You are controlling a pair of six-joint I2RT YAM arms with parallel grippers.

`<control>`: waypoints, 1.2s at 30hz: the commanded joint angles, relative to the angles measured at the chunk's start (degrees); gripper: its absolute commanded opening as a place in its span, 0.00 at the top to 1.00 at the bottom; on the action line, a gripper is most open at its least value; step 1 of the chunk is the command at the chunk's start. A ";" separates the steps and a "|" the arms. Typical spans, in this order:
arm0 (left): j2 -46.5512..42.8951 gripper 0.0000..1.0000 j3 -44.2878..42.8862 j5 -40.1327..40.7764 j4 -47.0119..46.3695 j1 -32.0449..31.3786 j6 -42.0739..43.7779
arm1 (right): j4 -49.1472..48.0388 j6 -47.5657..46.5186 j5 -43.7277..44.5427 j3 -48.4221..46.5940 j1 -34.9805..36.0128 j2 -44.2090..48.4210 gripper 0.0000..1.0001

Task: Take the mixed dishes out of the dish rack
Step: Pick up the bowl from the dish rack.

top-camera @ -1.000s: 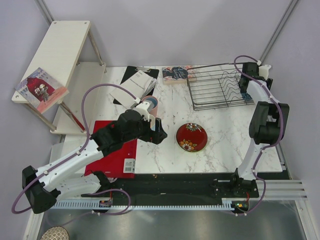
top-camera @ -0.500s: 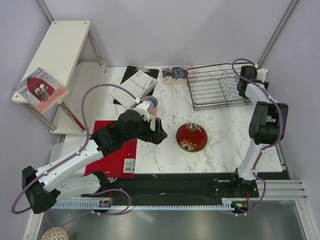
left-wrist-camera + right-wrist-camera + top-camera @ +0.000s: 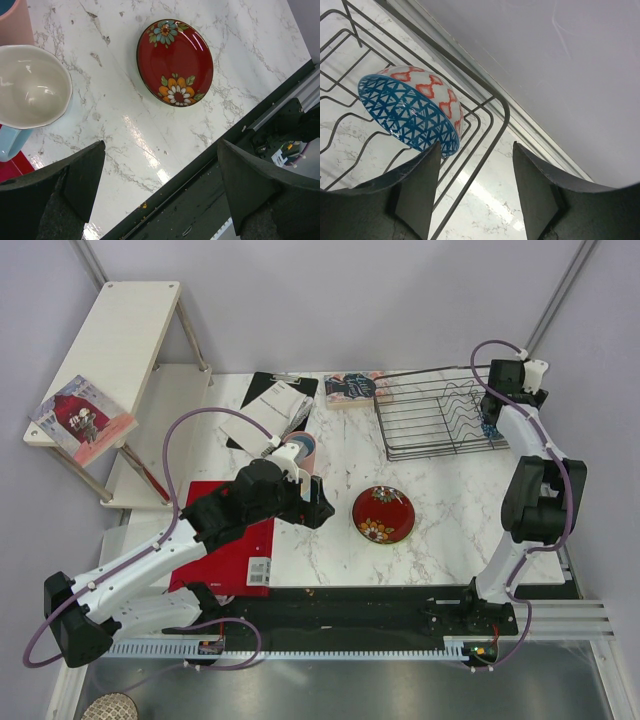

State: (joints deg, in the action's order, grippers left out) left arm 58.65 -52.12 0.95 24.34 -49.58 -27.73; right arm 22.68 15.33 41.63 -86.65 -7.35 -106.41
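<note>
The move ahead appears to turn on the small blue-patterned bowl [image 3: 412, 112], the only dish seen in the dish rack [image 3: 435, 415]. It stands tilted on its edge in the rack's near right corner. In the right wrist view it lies up and to the left of the right end effector [image 3: 475, 195], outside the gap rather than between the fingers, with its lower rim just beside the left finger. The rim runs on a slant from upper left to lower right. The fingers are apart and hold nothing. The right arm is much the nearer. The left end effector [image 3: 160, 185], spread wide and empty, hangs well apart over the desk [image 3: 450, 510], near the light blue handled mug [image 3: 30, 87] and the dark red floral plate [image 3: 175, 62]. From above, the right wrist covers nearly all of the bowl. Which wire bears it, and probably where its mouth faces, is hard to make out.
</note>
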 commanded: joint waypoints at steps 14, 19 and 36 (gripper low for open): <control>0.67 0.01 0.00 -0.60 -0.61 -0.08 1.97 | -1.93 1.37 -1.73 -7.04 -0.03 -9.16 0.36; 0.67 0.01 -0.09 -0.42 -0.52 -0.08 1.97 | -2.37 1.28 0.29 -7.74 -0.20 -10.74 0.39; 1.29 0.01 -0.26 -0.34 -0.43 -0.08 2.33 | -3.96 -1.62 2.85 -8.62 -2.22 -11.63 0.71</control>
State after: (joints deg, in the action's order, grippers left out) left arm 59.90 -52.10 0.97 24.36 -49.58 -27.66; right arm 20.60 14.72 42.44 -93.49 -9.02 -117.97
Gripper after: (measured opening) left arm 0.993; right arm 0.305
